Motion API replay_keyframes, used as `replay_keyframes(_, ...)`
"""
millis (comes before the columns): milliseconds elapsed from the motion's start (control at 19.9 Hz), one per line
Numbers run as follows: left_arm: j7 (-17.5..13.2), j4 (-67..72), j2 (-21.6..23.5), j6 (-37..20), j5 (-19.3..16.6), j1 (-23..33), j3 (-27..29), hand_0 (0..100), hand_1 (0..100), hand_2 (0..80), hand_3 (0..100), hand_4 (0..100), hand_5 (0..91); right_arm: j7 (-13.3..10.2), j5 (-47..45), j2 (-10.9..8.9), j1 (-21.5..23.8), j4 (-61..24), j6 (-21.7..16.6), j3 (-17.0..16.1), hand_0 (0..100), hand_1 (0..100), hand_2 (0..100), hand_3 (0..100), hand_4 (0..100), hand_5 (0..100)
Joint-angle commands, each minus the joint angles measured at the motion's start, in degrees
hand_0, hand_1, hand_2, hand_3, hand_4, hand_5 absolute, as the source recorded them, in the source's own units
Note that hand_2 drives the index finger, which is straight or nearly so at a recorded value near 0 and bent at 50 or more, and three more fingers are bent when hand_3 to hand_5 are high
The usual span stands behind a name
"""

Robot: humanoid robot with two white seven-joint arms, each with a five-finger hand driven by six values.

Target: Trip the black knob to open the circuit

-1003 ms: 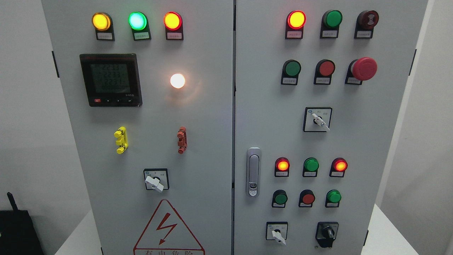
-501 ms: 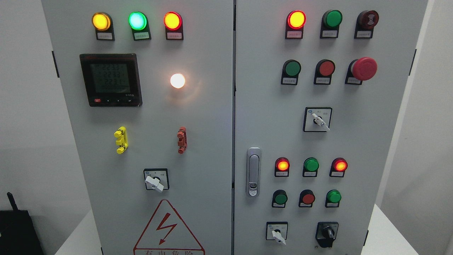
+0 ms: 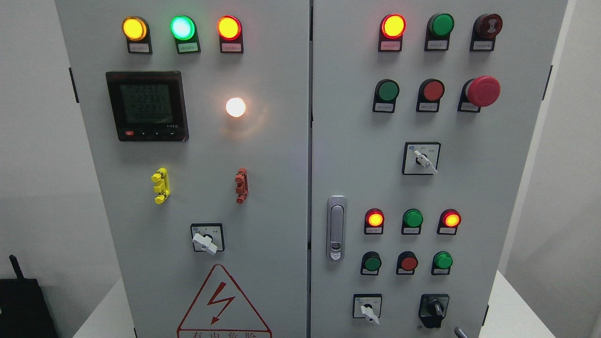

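The cabinet (image 3: 291,155) is faced squarely, the black knob (image 3: 434,310) sits just up-left of a hand (image 3: 460,333) barely poking in at the bottom, finger state can't be told, so the knob should be pinched squarely before turning.

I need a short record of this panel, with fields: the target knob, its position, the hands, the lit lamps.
target: black knob
position: bottom right of right door, beside white selector
contact: nothing touches it
robot hand: neither clearly seen; small grey tip at bottom edge, unidentified
lit lamps, right door: top red lamp, two lower red ones
state: not yet tripped, as far as visible
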Motion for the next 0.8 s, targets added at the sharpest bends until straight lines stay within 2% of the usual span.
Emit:
replay_keyframes(0,0.0,0.0,0.0,-0.1,-1.3,0.0,0.0,12,39,0.0,0,0,0.0,0.0,0.0,0.7,-1.1,1.6,0.1,1.4,0,5,0,100,100,100)
replay_keyframes(150,0.0,0.0,0.0,-0.1,-1.3,0.0,0.0,12,39,0.0,0,0,0.0,0.0,0.0,0.7,-1.9,2.1,1.2,1.5,0,5,0,100,100,100)
replay_keyframes(752,0.0,0.0,0.0,-0.1,-1.3,0.0,0.0,12,39,0.0,0,0,0.0,0.6,0.0,0.88,-2.8,2.3,1.3,2.1,0,6,0,100,100,100)
